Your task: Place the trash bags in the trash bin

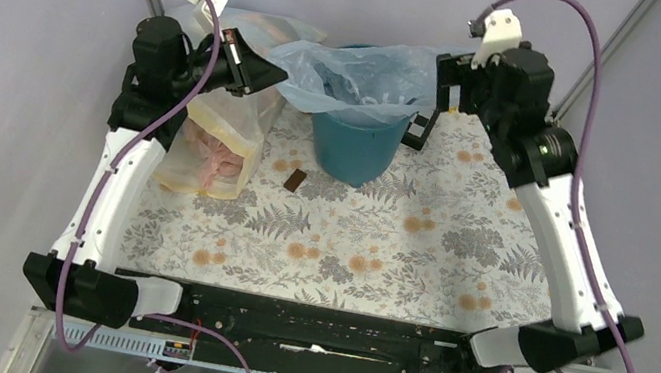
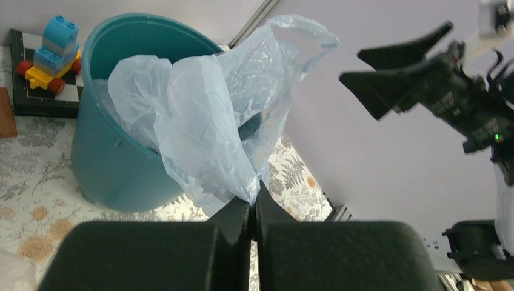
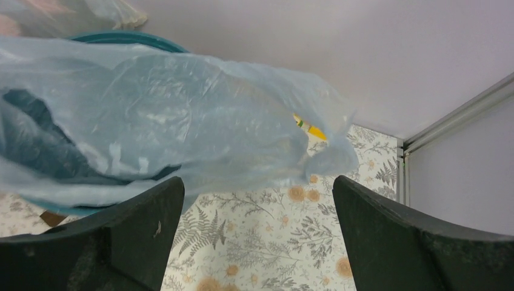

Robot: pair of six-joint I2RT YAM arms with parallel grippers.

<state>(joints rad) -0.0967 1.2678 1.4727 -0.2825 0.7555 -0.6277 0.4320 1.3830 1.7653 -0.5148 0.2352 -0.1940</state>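
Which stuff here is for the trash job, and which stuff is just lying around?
For the job: pale blue trash bag, draped over the teal trash bin; left gripper pinching the bag; right gripper, open beside it.
Just lying about: big stuffed cloudy bag; small brown block; toy block car.

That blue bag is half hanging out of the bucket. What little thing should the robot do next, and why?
Probably the right hand should nudge forward and close on the loose edge of the trash bag. It is open with the film just ahead, while the left hand pinches the other side, and the bag drapes over the rim of the trash bin rather than sitting inside.
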